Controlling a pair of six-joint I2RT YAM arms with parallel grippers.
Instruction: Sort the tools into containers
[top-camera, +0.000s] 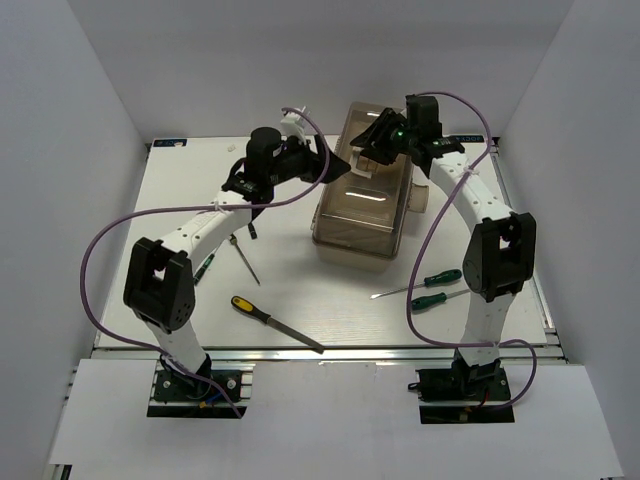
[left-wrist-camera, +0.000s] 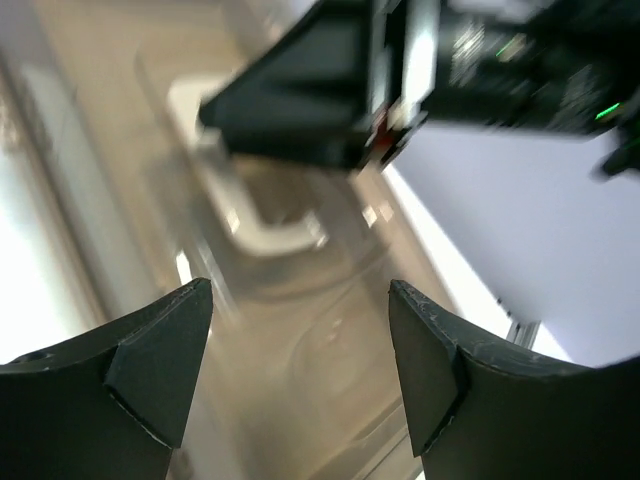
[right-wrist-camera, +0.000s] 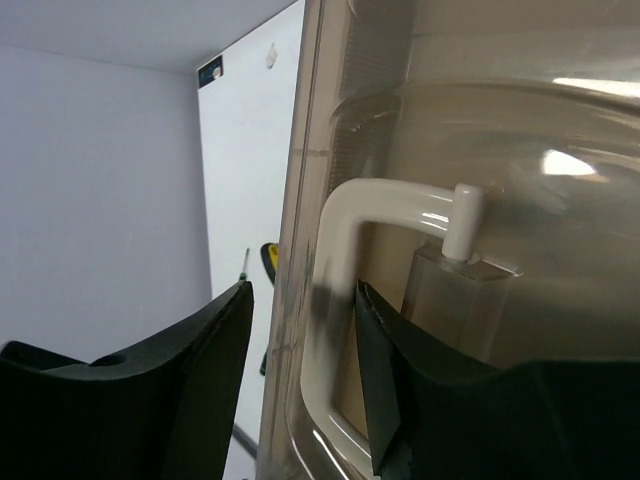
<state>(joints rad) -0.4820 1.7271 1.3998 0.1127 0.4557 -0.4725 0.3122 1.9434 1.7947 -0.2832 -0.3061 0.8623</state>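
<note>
Our right tool (top-camera: 366, 154) stands partly apart, its fingers set either side of one leg of the white handle (right-wrist-camera: 345, 215) on the toolbox (top-camera: 365, 215). A gap shows on one side, so it is not clamped. Our left tool (left-wrist-camera: 300, 340) is spread wide and holds nothing. It hovers over the smoky lid (left-wrist-camera: 300, 400) at the box's 10 o'clock corner, with the handle just beyond its tips.

The toolbox sits closed on the table (top-camera: 300, 300), toward 12 o'clock. From the box, the yellow-handled file (top-camera: 275, 322) lies at 7 o'clock, a slim screwdriver (top-camera: 247, 258) at 8 o'clock, and two green-handled screwdrivers (top-camera: 425, 290) at 5 o'clock.

The left arm rises from its base, its forearm runs toward 1 o'clock and its wrist points to 3 o'clock. The right arm stands tall, then arcs toward 11 o'clock, wrist tipped down onto the lid.
</note>
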